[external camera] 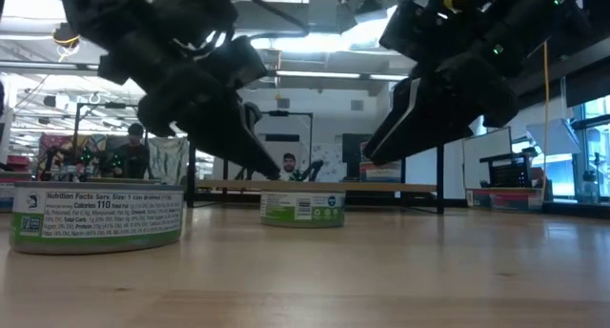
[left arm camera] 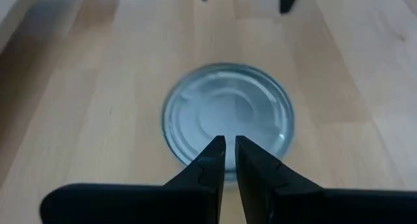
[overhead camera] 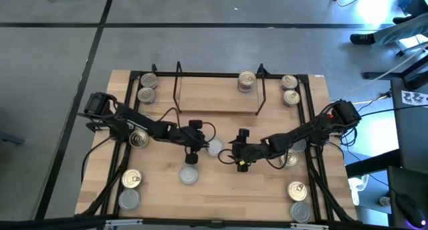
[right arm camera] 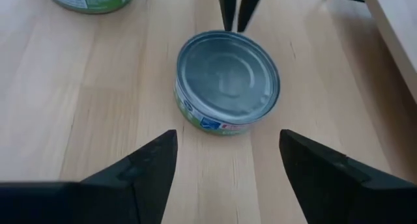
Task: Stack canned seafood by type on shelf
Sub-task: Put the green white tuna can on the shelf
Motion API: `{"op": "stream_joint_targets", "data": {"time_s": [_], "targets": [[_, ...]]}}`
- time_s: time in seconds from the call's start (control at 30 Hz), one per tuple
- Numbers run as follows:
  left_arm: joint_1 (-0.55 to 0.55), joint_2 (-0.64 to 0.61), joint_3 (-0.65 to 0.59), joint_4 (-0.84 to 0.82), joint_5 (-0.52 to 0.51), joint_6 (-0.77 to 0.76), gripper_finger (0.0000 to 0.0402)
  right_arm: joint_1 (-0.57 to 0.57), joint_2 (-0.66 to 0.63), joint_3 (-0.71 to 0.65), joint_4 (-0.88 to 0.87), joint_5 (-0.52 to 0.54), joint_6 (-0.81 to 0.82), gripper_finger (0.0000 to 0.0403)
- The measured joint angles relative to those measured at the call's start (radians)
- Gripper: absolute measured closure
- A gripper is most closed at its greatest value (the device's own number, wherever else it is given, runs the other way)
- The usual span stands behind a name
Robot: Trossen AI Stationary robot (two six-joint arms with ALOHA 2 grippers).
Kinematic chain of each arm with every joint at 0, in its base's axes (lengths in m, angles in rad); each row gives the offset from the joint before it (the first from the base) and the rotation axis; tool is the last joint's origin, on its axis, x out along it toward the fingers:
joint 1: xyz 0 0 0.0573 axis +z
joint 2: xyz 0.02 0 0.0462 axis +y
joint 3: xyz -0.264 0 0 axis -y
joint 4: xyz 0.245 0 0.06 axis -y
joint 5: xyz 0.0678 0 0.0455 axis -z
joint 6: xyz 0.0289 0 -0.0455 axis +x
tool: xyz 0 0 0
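At the middle of the table (overhead camera: 221,190), a silver-topped tin (overhead camera: 214,147) with a green label stood upright between the two grippers. The left gripper (left arm camera: 230,144) hung over its near edge with its fingers pressed almost together, holding nothing. The right gripper (right arm camera: 228,149) faced the tin from the other side, fingers spread wide and clear of it. The shelf (overhead camera: 217,96) stood at the table's far edge, with a gold-lidded stack (overhead camera: 247,81) at its right end.

Grey floor (overhead camera: 53,49), dark seams; ceiling lights (external camera: 315,44).
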Motion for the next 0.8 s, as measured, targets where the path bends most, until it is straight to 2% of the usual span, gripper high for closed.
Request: {"op": "stream_joint_targets", "data": {"time_s": [0.3, 0.4, 0.6, 0.8], "targets": [[0.006, 0.041, 0.009, -0.007, 0.029, -0.027, 0.0369, 0.0, 0.0, 0.0, 0.009, 0.001, 0.0, 0.0134], [0.006, 0.035, 0.094, -0.166, 0.029, -0.031, 0.0369, 0.0, 0.0, 0.0, 0.009, 0.001, 0.0, 0.0134], [0.02, 0.062, 0.343, -0.613, 0.029, -0.029, 0.0369, 0.0, 0.0, 0.0, 0.003, 0.001, 0.0, 0.0134], [0.021, 0.151, 0.412, -0.651, 0.027, 0.013, 0.0369, 0.0, 0.0, 0.0, -0.004, 0.007, -0.001, 0.0134]]}}
